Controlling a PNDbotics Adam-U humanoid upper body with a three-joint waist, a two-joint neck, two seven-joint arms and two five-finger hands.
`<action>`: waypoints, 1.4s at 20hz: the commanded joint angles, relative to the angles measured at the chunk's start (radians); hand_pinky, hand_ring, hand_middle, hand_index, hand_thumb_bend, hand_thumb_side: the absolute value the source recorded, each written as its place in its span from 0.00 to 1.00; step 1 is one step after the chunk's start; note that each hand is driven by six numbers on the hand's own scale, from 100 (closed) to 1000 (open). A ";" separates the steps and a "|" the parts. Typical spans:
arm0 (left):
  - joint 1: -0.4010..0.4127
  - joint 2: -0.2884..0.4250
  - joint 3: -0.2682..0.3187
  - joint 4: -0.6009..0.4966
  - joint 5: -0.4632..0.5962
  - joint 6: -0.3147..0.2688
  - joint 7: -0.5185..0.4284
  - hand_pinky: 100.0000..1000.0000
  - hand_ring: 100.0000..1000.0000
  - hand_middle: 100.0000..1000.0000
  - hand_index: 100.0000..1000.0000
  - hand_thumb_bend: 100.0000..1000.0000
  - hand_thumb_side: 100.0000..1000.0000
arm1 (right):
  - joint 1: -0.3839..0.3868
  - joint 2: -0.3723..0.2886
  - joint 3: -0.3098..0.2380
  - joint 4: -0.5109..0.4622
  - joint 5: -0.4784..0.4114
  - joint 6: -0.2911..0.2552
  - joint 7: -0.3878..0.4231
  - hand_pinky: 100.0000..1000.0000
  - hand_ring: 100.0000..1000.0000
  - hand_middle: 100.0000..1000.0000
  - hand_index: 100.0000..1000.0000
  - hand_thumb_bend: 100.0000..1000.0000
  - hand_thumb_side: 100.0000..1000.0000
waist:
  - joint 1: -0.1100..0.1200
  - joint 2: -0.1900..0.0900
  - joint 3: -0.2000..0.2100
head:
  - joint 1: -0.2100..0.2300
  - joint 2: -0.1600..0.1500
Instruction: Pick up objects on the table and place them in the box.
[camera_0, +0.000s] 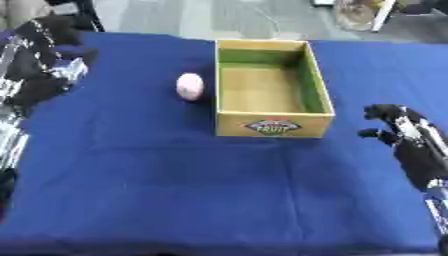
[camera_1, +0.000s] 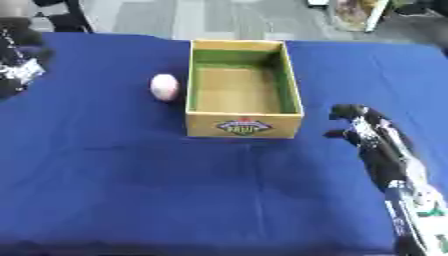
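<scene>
A pale pink egg-shaped object (camera_0: 190, 86) lies on the blue tablecloth just left of the box. The box (camera_0: 318, 84) is yellow cardboard with a green lining and a fruit label on its front; it looks empty inside. My left hand (camera_0: 54, 37) hangs at the upper left edge, well left of the egg, its fingers curled and holding nothing. On the right, my right hand (camera_0: 398, 125) hovers beside the box's front right corner with fingers relaxed and nothing in it.
The blue cloth (camera_0: 175, 180) covers the whole table, with wide free room in front of the box. Grey floor and some clutter (camera_0: 359, 12) show beyond the far edge.
</scene>
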 joint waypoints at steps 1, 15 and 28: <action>-0.076 0.072 -0.028 0.056 -0.097 0.028 -0.017 0.63 0.70 0.61 0.74 0.41 0.00 | -0.008 -0.026 0.001 -0.022 -0.001 0.002 0.002 0.61 0.93 0.58 0.70 0.00 0.49 | 0.004 -0.017 -0.007 | 0.007 0.006; -0.407 0.048 -0.192 0.505 -0.487 -0.110 -0.270 0.66 0.71 0.64 0.78 0.56 0.00 | -0.012 -0.024 0.025 -0.018 -0.001 0.009 0.025 0.61 0.93 0.58 0.70 0.00 0.50 | 0.017 -0.026 -0.071 | 0.049 0.006; -0.476 -0.092 -0.187 0.776 -0.678 -0.203 -0.288 0.65 0.70 0.65 0.78 0.62 0.00 | -0.019 -0.016 0.040 -0.017 0.007 0.011 0.040 0.61 0.93 0.58 0.70 0.00 0.51 | 0.022 -0.014 -0.133 | 0.081 0.006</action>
